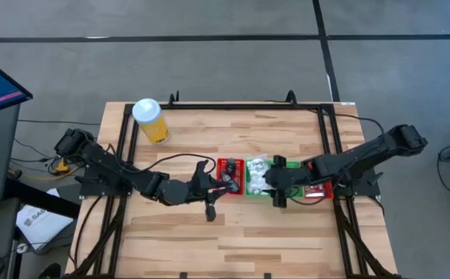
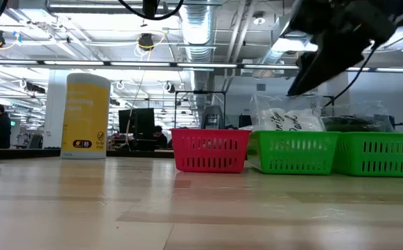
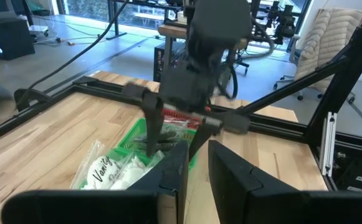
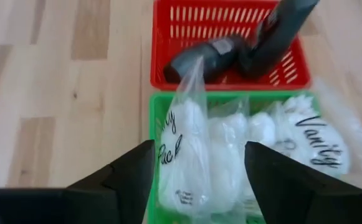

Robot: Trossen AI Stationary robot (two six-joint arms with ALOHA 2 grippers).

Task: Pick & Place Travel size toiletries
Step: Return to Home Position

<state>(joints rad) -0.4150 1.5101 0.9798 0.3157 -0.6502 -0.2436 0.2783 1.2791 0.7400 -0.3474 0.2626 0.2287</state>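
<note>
A green tray (image 4: 152,106) holds clear bags of white pieces, the travel size toiletries. One bag (image 4: 187,155) stands upright in it, and a bag lettered "Vanity" (image 4: 311,143) lies beside it. My right gripper (image 4: 196,180) hangs open above this tray, slanting down, a finger on either side of the upright bag. The same gripper (image 2: 302,83) shows above the bags in the low view. Next to the green tray stands a red tray (image 4: 162,37). My left gripper (image 3: 197,168) hovers over the red tray (image 1: 231,164) with only a narrow slit between its fingers. My left gripper's fingers (image 4: 280,25) end beside a dark rounded piece (image 4: 205,56) over the red tray. Whether they touch it I cannot tell.
A yellow cylinder with a white lid (image 1: 152,120) stands at the table's far left. A second green tray (image 2: 378,153) sits to the right of the first. Black frame rails (image 1: 209,105) border the table. Bare wood lies along the near edge (image 1: 232,240).
</note>
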